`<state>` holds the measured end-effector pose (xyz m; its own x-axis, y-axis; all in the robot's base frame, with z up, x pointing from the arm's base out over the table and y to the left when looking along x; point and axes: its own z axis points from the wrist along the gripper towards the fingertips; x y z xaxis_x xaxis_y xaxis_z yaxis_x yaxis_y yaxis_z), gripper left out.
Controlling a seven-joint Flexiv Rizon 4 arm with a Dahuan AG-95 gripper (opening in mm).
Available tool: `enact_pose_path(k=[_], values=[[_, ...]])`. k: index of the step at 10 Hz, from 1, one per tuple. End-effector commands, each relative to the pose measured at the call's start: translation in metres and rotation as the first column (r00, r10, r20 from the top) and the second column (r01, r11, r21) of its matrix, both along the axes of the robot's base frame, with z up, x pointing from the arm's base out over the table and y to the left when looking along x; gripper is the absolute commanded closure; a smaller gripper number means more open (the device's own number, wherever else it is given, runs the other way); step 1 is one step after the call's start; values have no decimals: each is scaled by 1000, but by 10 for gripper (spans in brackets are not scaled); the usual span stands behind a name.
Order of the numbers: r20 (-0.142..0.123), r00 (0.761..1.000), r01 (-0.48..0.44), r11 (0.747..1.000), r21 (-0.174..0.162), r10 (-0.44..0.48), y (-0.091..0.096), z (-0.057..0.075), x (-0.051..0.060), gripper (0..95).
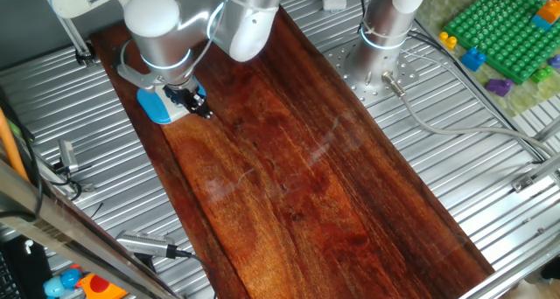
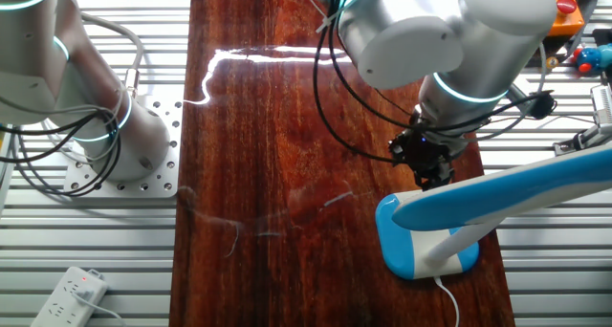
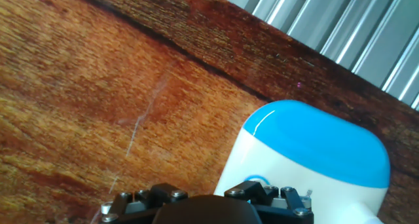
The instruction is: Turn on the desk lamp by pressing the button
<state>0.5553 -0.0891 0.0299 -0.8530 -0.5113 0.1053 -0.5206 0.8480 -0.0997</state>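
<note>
The desk lamp's white base with a blue rim (image 3: 308,158) stands on the wooden board, at the lower right of the hand view. It also shows in one fixed view (image 1: 157,107) and in the other fixed view (image 2: 421,241). There the lamp's blue and white bar head (image 2: 507,193) hangs over the base. A small round ring, the button (image 3: 256,182), sits on the base's white top and is partly hidden behind the gripper's dark body (image 3: 203,209). My gripper (image 1: 198,102) hangs low right beside the base, also seen in the other fixed view (image 2: 430,166). Its fingertips do not show clearly.
The long dark wooden board (image 1: 306,168) lies on a ribbed metal table (image 1: 455,159). A second arm's base (image 2: 86,107) is bolted beside the board. A green brick plate (image 1: 503,32) lies at the far corner. A white power strip (image 2: 72,294) lies on the table.
</note>
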Motion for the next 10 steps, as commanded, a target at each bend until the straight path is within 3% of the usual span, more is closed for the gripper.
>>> enact_pose_path(k=[1,8,10], values=[[4,1000,0,1000,-3,0,-1,-1,0,190],[11,1000,-3,1000,-21,3,-1,-8,1,190],[5,1000,3,1000,-23,-3,2,4,-2,190]])
